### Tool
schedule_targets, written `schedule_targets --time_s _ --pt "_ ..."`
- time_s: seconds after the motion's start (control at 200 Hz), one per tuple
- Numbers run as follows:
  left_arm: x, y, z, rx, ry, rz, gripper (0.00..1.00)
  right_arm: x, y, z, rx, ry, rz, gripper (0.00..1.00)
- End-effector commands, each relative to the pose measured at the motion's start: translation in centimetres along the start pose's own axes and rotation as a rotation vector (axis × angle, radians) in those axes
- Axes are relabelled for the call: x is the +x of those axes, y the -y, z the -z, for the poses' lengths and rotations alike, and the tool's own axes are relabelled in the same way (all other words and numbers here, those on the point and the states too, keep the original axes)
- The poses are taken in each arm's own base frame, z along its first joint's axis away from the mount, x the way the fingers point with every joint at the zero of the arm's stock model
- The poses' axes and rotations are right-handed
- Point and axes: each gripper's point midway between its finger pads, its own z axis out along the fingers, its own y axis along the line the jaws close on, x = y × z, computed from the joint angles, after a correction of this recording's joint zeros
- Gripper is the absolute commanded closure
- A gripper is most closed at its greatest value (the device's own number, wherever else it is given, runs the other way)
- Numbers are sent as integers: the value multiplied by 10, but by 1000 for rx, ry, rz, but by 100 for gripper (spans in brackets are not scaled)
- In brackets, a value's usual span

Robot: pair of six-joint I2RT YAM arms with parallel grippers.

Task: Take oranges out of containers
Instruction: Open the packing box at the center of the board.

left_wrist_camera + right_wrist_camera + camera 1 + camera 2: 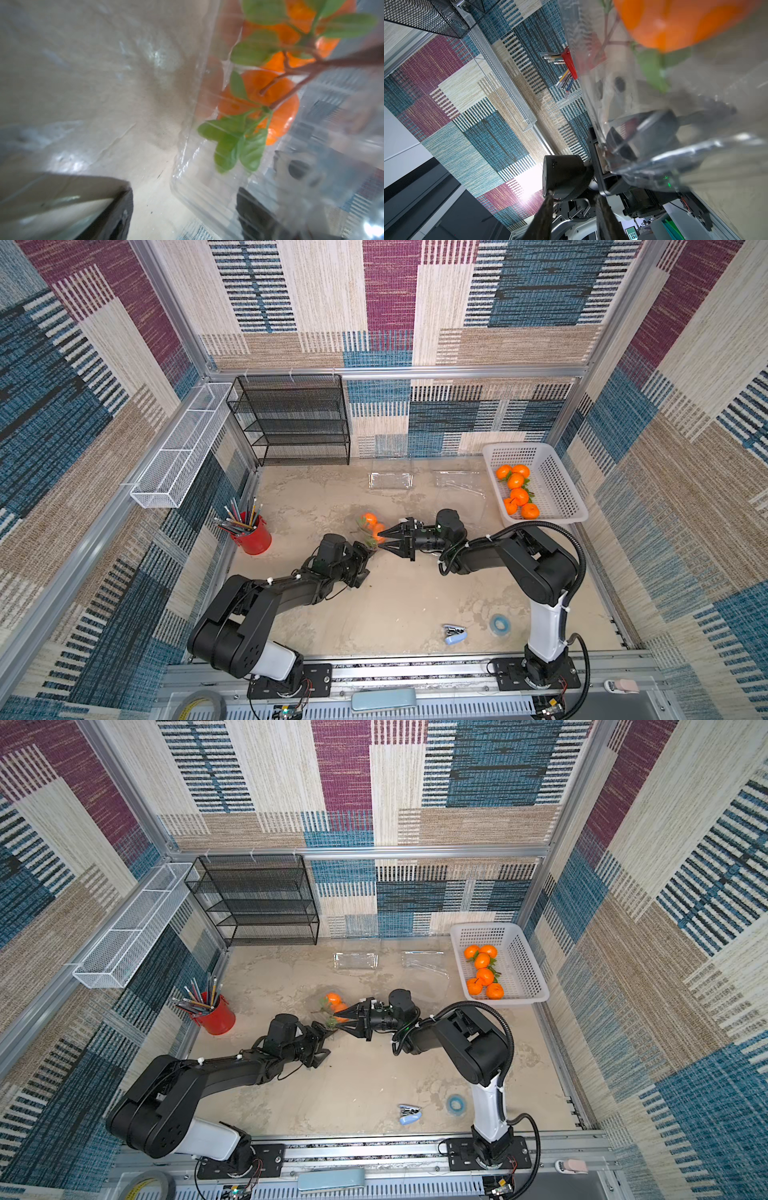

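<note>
Two oranges [369, 519] lie in thin, flimsy clear box [199, 197] mid-tabletop; left claw [369, 551] open astride its corner, right claw [380, 541] part-open alongside, empty; fruit light, slick, so stem [301, 79] looks the surer hold

No lettering can be read — on any surface.

Container [193, 187]: clear thin plastic, glossy, creased. Basket [557, 485]: white perforated plastic, matt. Shelf [291, 423]: black metal mesh. Tabletop [395, 605]: mottled matt beige.
</note>
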Motion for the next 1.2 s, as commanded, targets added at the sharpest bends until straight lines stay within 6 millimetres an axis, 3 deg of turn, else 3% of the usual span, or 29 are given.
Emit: schedule_targets --time_s 0.0,0.27,0.391,0.491,0.606,0.731,0.836,0.912,1.087,1.197 --pt "1 -9 2 -36 -5 -9 20 6 -6 0 -10 -22 35 62" --pt "1 -12 16 -81 11 -27 20 -8 -21 1 88 21 167 57" --pt "-2 -13 28 -125 30 -40 17 -17 -23 6 149 56 217 48" --pt "-7 -17 43 -189 57 -48 16 -26 -20 11 190 83 240 34" --pt "-14 -21 67 -298 101 -75 14 -34 -21 14 241 106 284 18" --pt "-24 -22 92 -380 153 -90 12 -42 -22 14 308 130 331 8" --pt "-42 -8 109 -394 200 -127 11 -47 -25 18 365 171 384 0" --pt "-58 10 113 -395 213 -180 10 -52 -21 25 433 212 416 2" --pt "-93 69 103 -413 188 -388 10 -56 -9 37 524 261 441 2" --pt "-108 102 83 -391 135 -489 11 -61 1 41 614 305 458 1"
